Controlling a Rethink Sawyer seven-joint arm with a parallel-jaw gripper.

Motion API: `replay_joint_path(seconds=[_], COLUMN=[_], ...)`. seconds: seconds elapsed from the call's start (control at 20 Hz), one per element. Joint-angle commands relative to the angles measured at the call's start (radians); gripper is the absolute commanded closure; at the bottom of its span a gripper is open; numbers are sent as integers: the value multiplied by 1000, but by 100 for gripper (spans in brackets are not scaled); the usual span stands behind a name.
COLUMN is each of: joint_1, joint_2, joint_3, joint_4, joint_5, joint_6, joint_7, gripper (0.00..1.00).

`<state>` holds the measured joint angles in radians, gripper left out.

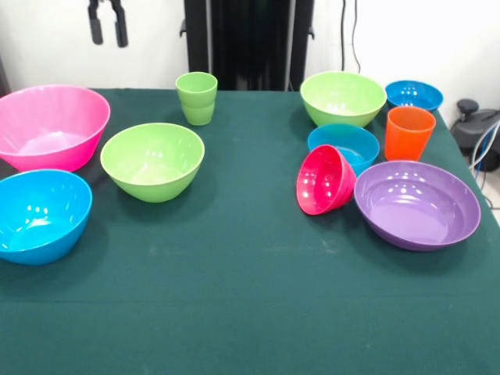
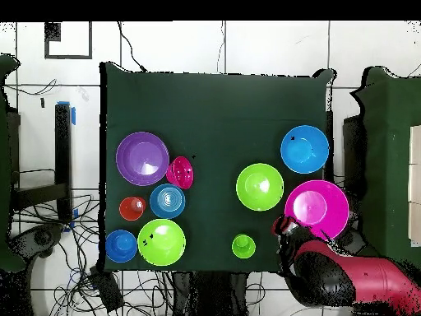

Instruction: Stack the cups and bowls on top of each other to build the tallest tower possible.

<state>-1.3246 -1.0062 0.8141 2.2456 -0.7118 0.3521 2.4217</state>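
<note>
My gripper [image 1: 108, 25] hangs open and empty at the top left, above the table's far edge and behind the big pink bowl [image 1: 51, 125]. A lime green bowl [image 1: 152, 160] and a blue bowl [image 1: 39, 212] stand near the pink one. The light green cup [image 1: 197, 98] stands upright at the back. On the right are a second lime green bowl [image 1: 342, 98], two blue bowls [image 1: 414, 95] [image 1: 344, 144], the orange cup [image 1: 408, 133], the wide purple bowl [image 1: 418, 203] and the small red-pink bowl [image 1: 324, 180], which is tipped on its side. Nothing is stacked.
The dark green cloth [image 1: 250, 297] covers the table. The black pedestal [image 1: 250, 39] stands behind the far edge. Cables and a black device [image 1: 476, 129] lie off the right side. In the overhead view the red arm [image 2: 337, 276] reaches in beside the pink bowl [image 2: 317, 208].
</note>
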Motion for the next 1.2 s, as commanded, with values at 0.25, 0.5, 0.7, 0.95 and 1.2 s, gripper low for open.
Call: replay_joint_path(seconds=[0.25,0.5,0.7,0.95,1.2], joint_1=[104,123,125,98,119], joint_2=[241,316,341,375,420], joint_3=[-220,-264,-278,-264,-289], joint_4=[-138,-220,-259,-315,-355], joint_5=[-152,-172,-167,-155,-170], joint_6=[-44,-54,-44,-7,-29], joint_7=[25,14,-6,-69,-54], gripper=[0,0,0,0,0])
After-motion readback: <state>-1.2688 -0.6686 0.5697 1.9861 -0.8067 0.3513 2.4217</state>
